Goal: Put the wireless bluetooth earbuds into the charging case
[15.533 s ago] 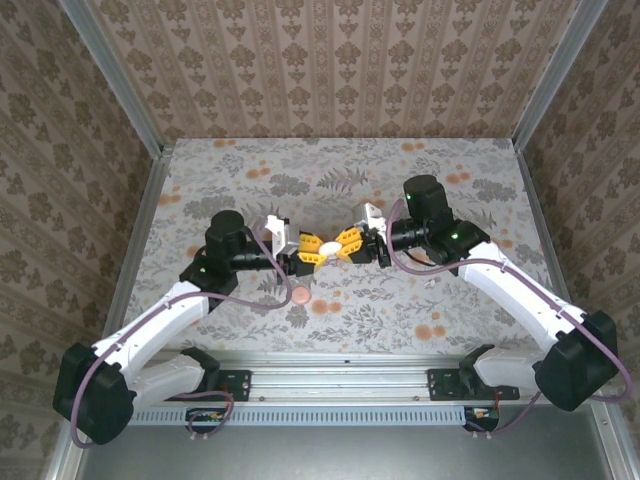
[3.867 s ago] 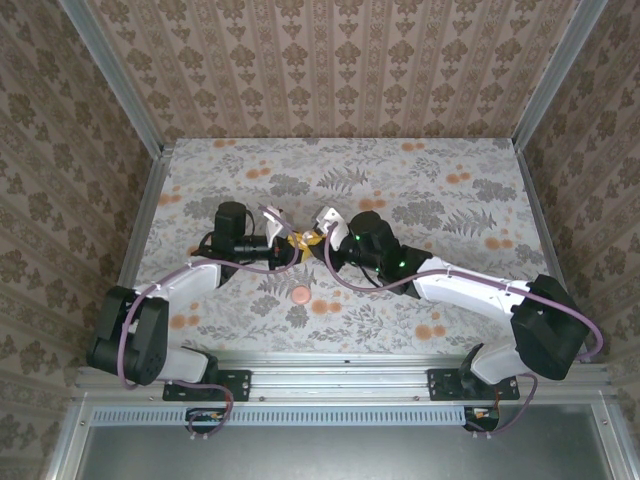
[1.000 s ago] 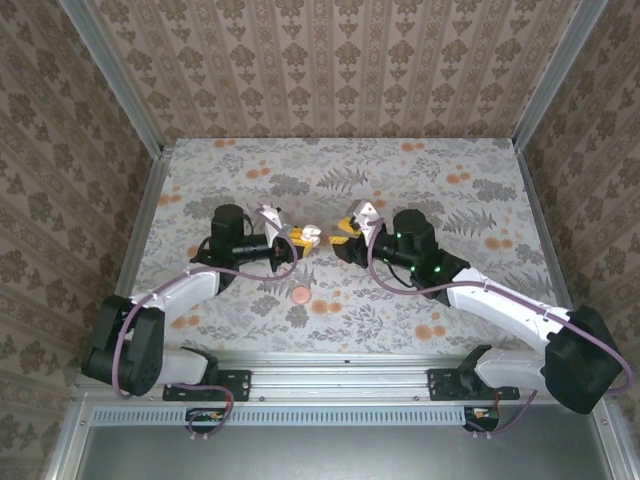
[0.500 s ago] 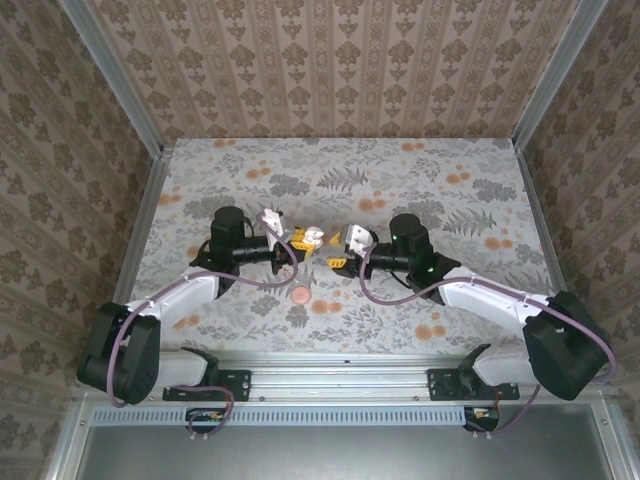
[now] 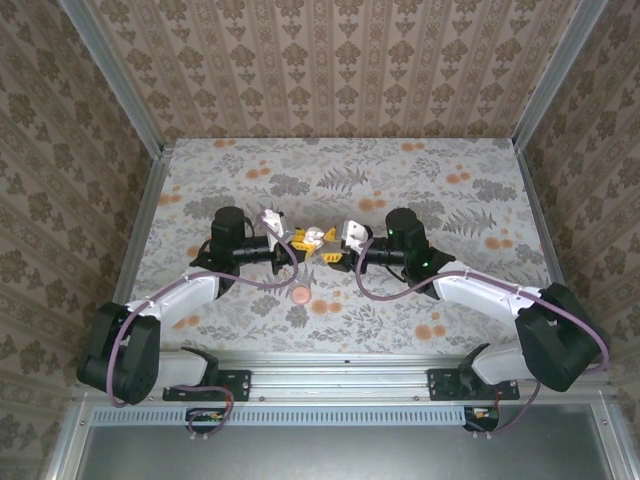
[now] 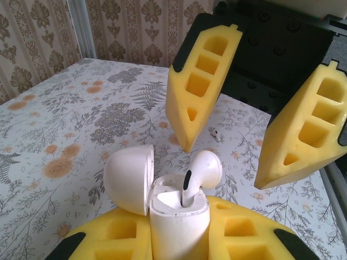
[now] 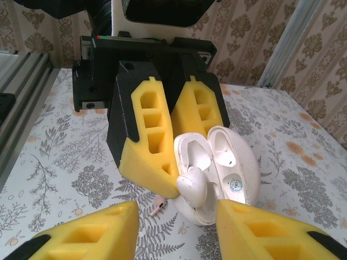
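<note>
The charging case (image 6: 178, 216) is white and egg-shaped, with its lid (image 6: 128, 179) swung open to the left. My left gripper (image 6: 176, 234) is shut on its body and holds it upright above the table. One white earbud (image 6: 203, 169) stands in a slot of the case, stem down, its head above the rim. My right gripper (image 7: 178, 208) is open, its yellow fingers (image 6: 199, 81) apart just beyond that earbud (image 7: 192, 187) and not touching it. A second small earbud (image 7: 159, 205) lies on the table below the case (image 7: 227, 173). In the top view the two grippers (image 5: 300, 238) (image 5: 333, 250) meet around the case (image 5: 314, 236).
A small salmon-pink disc (image 5: 299, 294) lies on the flowered tablecloth (image 5: 450, 310) in front of the grippers. Metal frame rails (image 5: 140, 230) and patterned walls close in the table on three sides. The loose earbud (image 6: 215, 132) rests on bare cloth under the right arm.
My right gripper has shifted slightly left toward the case and its arm has straightened. The left gripper has moved lower with the case.
</note>
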